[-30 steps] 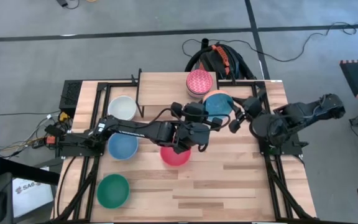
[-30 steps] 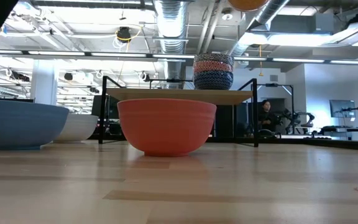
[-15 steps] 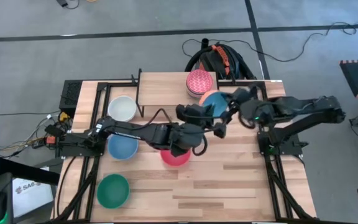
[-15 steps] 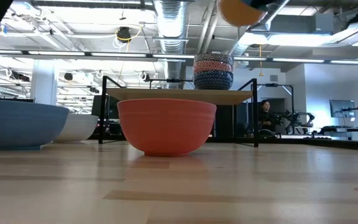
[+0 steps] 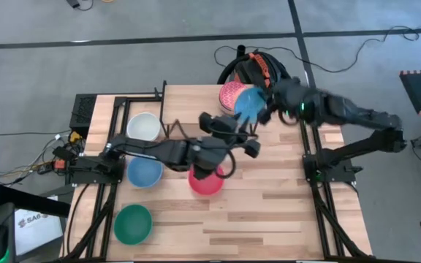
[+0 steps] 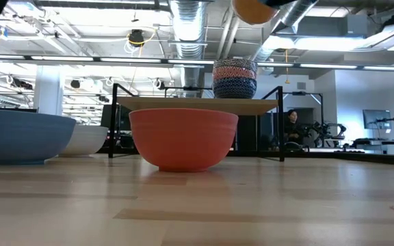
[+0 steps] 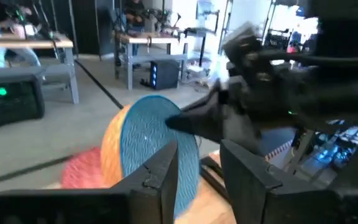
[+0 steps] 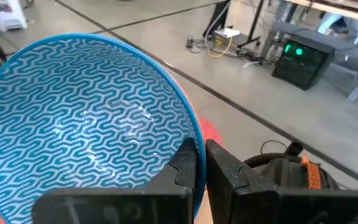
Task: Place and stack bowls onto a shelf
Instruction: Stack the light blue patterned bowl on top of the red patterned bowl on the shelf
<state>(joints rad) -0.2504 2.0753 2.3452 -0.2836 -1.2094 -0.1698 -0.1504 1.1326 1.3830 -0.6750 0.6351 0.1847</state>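
Handover: the blue-patterned bowl (image 5: 248, 104) with an orange outside has passed from left arm to right; half a second ago both grippers were at it.
Right gripper (image 8: 199, 163): pinched on the bowl's rim, fingers nearly together, carrying it high over the far edge of the table beside the pink bowl (image 5: 230, 93).
Left gripper (image 7: 199, 163): fingers parted and holding nothing; it has let go and hangs just short of the bowl.
Bowl's place: in the air, tilted, at the top of the low view, above the shelf (image 6: 197, 105).
Shelf: three patterned bowls already stacked on it.
Waiting: white bowl (image 5: 143, 126), light blue bowl (image 5: 144, 172) and green bowl (image 5: 132, 223) on the left.
Meaning: likely next is setting this bowl on the stack; the left arm is free for another.
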